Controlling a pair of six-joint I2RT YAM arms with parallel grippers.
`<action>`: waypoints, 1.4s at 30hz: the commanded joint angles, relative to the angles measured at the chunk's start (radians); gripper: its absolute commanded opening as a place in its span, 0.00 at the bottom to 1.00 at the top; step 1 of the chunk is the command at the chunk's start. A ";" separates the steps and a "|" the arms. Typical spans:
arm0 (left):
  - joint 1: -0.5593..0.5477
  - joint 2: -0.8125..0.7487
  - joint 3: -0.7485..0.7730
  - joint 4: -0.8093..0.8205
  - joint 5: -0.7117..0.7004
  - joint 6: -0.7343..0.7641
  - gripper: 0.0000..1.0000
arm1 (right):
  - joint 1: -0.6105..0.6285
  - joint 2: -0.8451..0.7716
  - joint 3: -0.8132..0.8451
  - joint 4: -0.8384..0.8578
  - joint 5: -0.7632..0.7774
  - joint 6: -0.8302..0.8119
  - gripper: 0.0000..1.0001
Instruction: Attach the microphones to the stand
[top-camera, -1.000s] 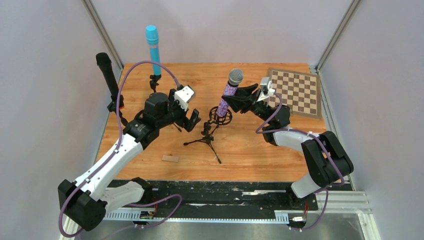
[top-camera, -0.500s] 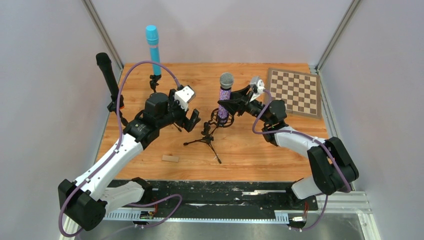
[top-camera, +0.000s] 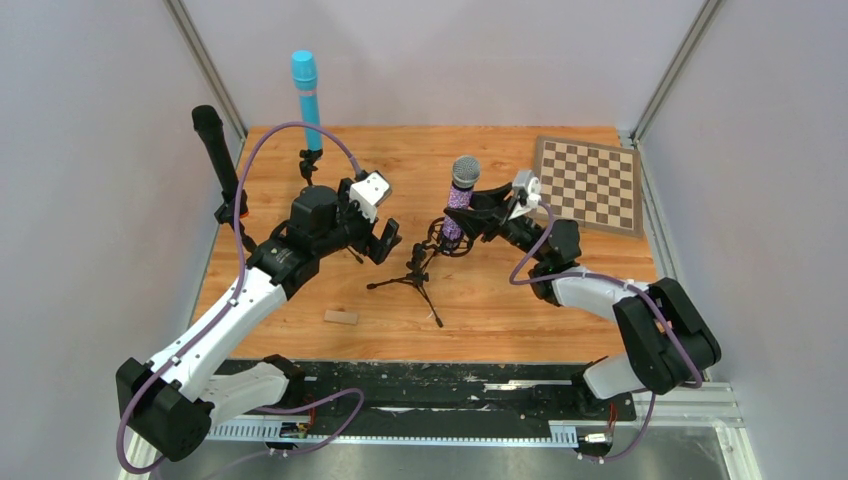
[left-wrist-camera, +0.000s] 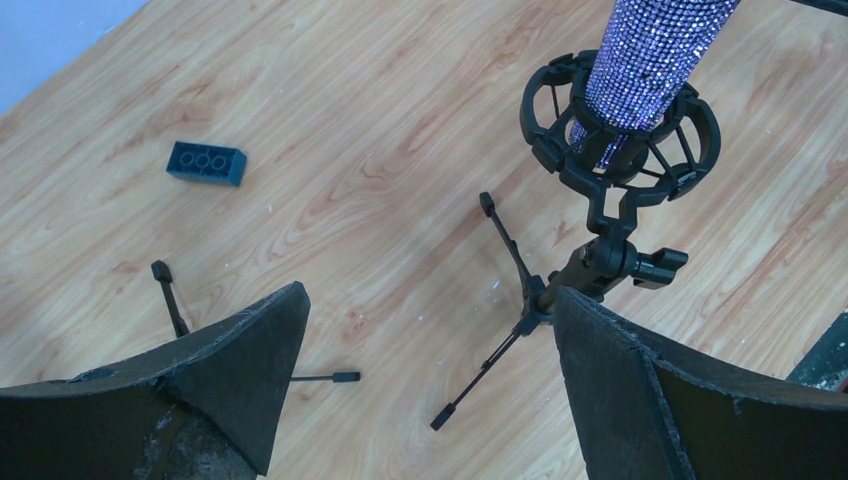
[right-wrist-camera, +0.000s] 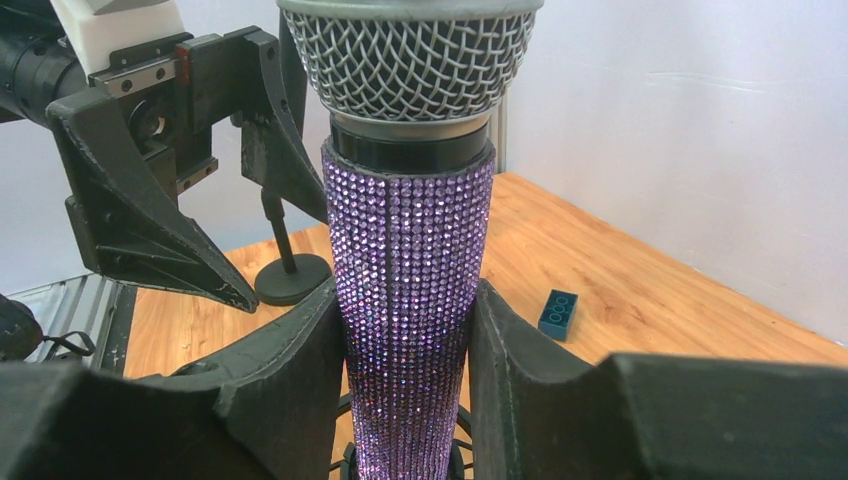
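Wooden tabletop (top-camera: 500, 310), grey walls round.

Right gripper (top-camera: 478, 212): jaws clamped on purple glitter microphone (top-camera: 458, 200) at mid-body, below mesh head. Grip there keeps it upright, tail down in shock-mount ring (left-wrist-camera: 600, 185) of centre tripod stand (left-wrist-camera: 590, 270). Fully seated? Cannot tell.

Left gripper (left-wrist-camera: 428, 310): jaws wide, holding nothing, poised beside tripod, probably to steady it.

Count:
- three microphones: black microphone (top-camera: 213, 150) upright on left stand (top-camera: 226, 212), blue microphone (top-camera: 306, 95) on back stand (top-camera: 308, 162), purple in hand
- three stands
- one chessboard (top-camera: 590, 182)
- one wood block (top-camera: 340, 317)
- one dark brick (left-wrist-camera: 206, 162)
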 joint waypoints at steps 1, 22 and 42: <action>-0.009 0.002 0.001 0.012 -0.003 0.018 1.00 | 0.005 -0.003 -0.038 0.120 0.004 -0.002 0.00; -0.014 0.006 0.001 0.010 -0.011 0.025 1.00 | 0.024 0.119 -0.057 0.294 -0.004 0.091 0.00; -0.017 0.005 0.000 0.008 -0.019 0.029 1.00 | 0.047 0.088 -0.071 0.216 0.055 0.061 0.59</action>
